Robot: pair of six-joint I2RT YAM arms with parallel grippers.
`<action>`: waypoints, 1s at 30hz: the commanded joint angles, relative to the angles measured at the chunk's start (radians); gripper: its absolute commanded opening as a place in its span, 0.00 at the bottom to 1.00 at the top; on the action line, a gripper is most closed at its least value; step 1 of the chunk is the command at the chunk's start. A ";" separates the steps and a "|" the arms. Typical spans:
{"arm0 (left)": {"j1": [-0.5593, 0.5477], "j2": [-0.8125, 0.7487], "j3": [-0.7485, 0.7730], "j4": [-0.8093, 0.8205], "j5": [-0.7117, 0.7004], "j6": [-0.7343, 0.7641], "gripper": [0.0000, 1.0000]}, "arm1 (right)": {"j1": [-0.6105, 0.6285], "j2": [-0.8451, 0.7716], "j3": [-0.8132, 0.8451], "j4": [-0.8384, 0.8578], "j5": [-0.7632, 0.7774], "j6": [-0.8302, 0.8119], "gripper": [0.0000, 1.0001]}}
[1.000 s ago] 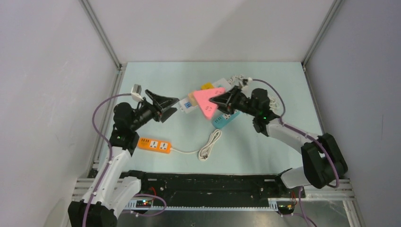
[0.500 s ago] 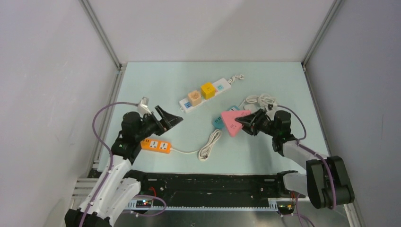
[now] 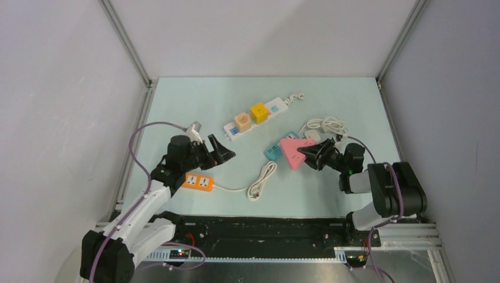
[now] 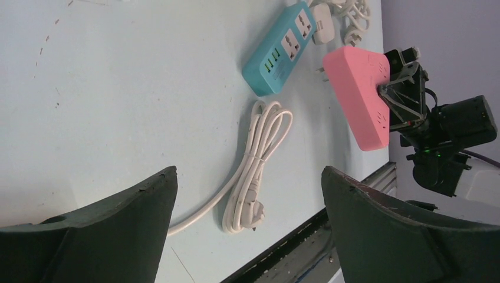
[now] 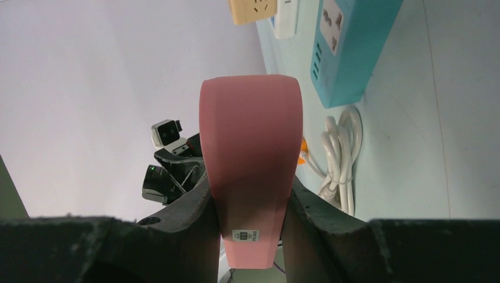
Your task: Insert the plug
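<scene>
Pink wedge-shaped plastic socket block [image 3: 290, 152], centre right, is clamped in the right jaws just beside the teal power strip [image 3: 272, 152]; the left jaws gape empty above bare desk [image 3: 194, 100].

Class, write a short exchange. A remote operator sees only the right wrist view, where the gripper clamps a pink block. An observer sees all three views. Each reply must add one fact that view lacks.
Operator: Does the pink block have prongs?
Observer: Yes. The left wrist view shows metal prongs on its end facing the teal strip.
Operator: Is the left gripper holding anything?
Observer: No. It is open, with nothing between its fingers.
Operator: What is the orange bit behind the block?
Observer: An orange strip lying by the left gripper. Its cord runs to the white coil.
</scene>
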State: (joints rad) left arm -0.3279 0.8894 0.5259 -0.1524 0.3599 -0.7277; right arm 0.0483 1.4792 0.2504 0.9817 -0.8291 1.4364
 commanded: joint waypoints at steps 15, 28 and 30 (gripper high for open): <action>-0.010 0.049 0.022 0.084 -0.064 0.071 0.95 | -0.008 0.344 0.114 0.394 0.015 0.015 0.00; -0.010 0.030 0.010 0.101 -0.066 0.062 0.95 | 0.018 0.421 0.123 0.403 0.081 -0.012 0.00; -0.010 0.022 0.006 0.101 -0.068 0.063 0.95 | 0.018 0.423 0.124 0.402 0.097 -0.013 0.00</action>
State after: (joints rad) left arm -0.3317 0.9428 0.5259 -0.0906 0.3157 -0.6880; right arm 0.0643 1.8900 0.3565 1.3224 -0.7799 1.4395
